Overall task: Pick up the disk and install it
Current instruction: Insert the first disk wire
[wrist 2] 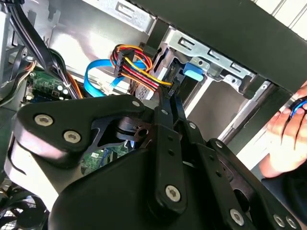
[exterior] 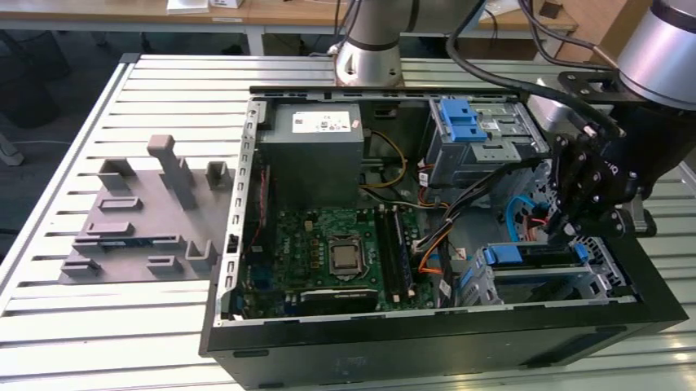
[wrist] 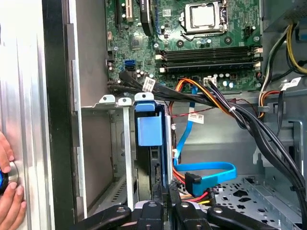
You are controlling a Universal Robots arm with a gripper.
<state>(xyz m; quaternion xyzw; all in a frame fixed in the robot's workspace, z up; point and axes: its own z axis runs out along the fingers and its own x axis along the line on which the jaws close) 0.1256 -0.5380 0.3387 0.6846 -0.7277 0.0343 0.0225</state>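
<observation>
Gripper (wrist: 165, 201) hung over lower drive cage (exterior: 592, 281) at open case's (exterior: 435, 334) front corner, fingers pinched shut on disk's (wrist: 152, 158) rear edge. Disk stood edgewise in cage slot, blue bracket showing, prob. being seated. One disk, one gripper, two blue-latched cages. Person's hand (wrist: 9, 191) rested beside case.

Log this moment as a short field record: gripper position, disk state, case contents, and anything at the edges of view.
gripper: inside the open computer case, at the drive cage near the exterior view's right
disk: standing on edge in the drive cage, blue bracket tab facing out
gripper contact: fingertips at the disk's edge in the first wrist view; grip cannot be confirmed
motherboard: flat in the case floor
blue data cable: loose beside the disk
person's hand: resting outside the case wall
</observation>
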